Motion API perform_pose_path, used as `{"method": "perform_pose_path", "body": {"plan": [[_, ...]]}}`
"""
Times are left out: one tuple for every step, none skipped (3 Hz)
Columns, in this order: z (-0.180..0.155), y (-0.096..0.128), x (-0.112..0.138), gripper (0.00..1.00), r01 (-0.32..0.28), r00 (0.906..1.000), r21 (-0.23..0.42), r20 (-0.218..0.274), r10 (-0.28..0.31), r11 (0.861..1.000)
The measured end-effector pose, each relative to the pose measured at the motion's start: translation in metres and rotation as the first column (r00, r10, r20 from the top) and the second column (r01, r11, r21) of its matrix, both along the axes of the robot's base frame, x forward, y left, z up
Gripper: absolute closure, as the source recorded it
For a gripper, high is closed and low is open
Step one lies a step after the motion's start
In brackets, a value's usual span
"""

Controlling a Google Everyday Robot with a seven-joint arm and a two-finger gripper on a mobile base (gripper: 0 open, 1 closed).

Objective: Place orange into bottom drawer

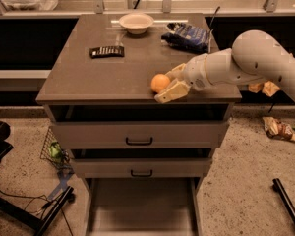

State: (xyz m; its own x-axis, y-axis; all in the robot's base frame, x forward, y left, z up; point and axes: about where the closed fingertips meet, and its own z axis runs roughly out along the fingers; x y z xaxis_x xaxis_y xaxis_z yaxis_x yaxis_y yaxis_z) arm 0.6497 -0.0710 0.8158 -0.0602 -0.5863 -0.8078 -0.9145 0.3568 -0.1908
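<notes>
**At worktop front edge: orange against gripper, bottom drawer pulled out**

- Lowest grey-brown cabinet drawer (142,211): pulled out toward the camera, below the front edge. Flat floor and side rails visible.
- Two upper grey-brown drawer fronts with black handles (137,134), (140,167): stacked above it, pushed in further.
- Small round white bowl (136,21): on the worktop at the rear edge, near its middle. Can't see what's inside.
- Small smooth round orange fruit (160,82): on the brown worktop (98,80), close to the front edge, right of centre. Not in any drawer.
- Beige two-finger gripper (167,86): just right of the orange, low over the worktop, touching it or nearly so. Can't tell whether it's spread or pinching the orange.
- White robot arm (255,58): comes in over the right edge. Bulky elbow is raised outside the front right corner, forearm slopes down and left to the wrist.
- Crumpled dark blue bag (187,35): near the rear right corner.
- Flat black rectangular device (107,51): on the left half.
</notes>
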Motion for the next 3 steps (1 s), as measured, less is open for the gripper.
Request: {"method": "perform_pose_path", "body": {"plan": [[0.0004,0.0,0.0,1.0,0.0,1.0,0.0,0.0,0.0,1.0],[0.0007,0.0001,0.0,1.0,0.0,1.0,0.0,0.0,0.0,1.0],[0.0007,0.0002,0.0,0.82,0.0,1.0,0.0,0.0,0.0,1.0]]}}
